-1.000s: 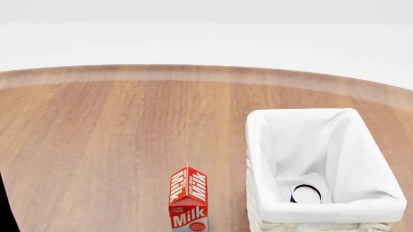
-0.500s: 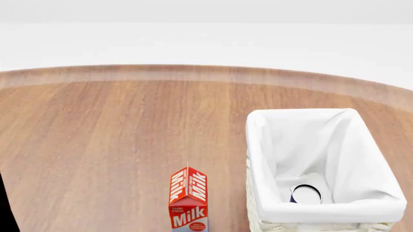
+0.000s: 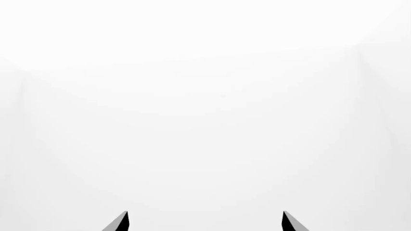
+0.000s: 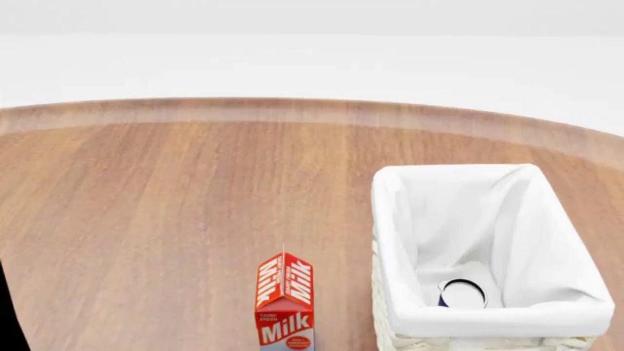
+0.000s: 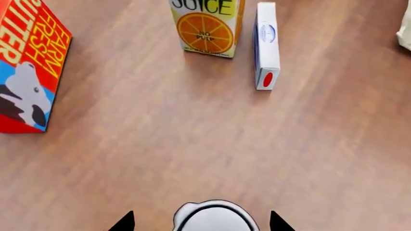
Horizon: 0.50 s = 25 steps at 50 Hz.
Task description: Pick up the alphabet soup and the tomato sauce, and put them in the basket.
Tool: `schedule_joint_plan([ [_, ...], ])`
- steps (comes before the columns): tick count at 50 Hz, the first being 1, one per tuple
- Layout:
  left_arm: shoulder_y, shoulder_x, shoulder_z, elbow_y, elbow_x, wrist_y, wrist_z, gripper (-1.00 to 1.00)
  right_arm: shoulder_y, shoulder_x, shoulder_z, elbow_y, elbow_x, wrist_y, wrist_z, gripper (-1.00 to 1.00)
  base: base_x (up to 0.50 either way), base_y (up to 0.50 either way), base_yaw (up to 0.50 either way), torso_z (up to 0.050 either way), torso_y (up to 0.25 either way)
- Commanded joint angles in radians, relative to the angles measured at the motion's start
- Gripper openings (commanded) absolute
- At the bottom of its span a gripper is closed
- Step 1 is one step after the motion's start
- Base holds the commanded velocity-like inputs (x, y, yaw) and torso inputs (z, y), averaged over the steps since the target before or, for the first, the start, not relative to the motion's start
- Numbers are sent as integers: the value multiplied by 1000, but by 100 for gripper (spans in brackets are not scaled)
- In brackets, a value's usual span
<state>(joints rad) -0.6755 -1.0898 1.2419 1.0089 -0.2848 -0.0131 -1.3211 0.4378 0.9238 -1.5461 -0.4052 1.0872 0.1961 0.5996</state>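
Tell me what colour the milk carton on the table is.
The milk carton is red with white "Milk" lettering, seen best in the head view.

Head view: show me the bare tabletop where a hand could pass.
Bare wood spans everything left of and beyond the milk carton and the basket, to the table's far edge. The gap between carton and basket is tighter.
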Motion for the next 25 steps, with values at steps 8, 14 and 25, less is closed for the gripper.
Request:
schedule_joint_plan([
  [8, 2, -3, -3, 7, 1, -4, -3, 100, -28, -21, -3, 48, -16, -26, -16, 100, 0, 0, 0, 0, 0],
  [14, 5, -2, -1, 4, 4, 0, -3, 100, -37, -27, -2, 68, -13, -36, -27, 100, 0, 0, 0, 0, 0],
  [25, 10, 3, 1, -4, 7, 2, -1, 100, -52, -32, 1, 92, -17, -56, -39, 100, 0, 0, 0, 0, 0],
])
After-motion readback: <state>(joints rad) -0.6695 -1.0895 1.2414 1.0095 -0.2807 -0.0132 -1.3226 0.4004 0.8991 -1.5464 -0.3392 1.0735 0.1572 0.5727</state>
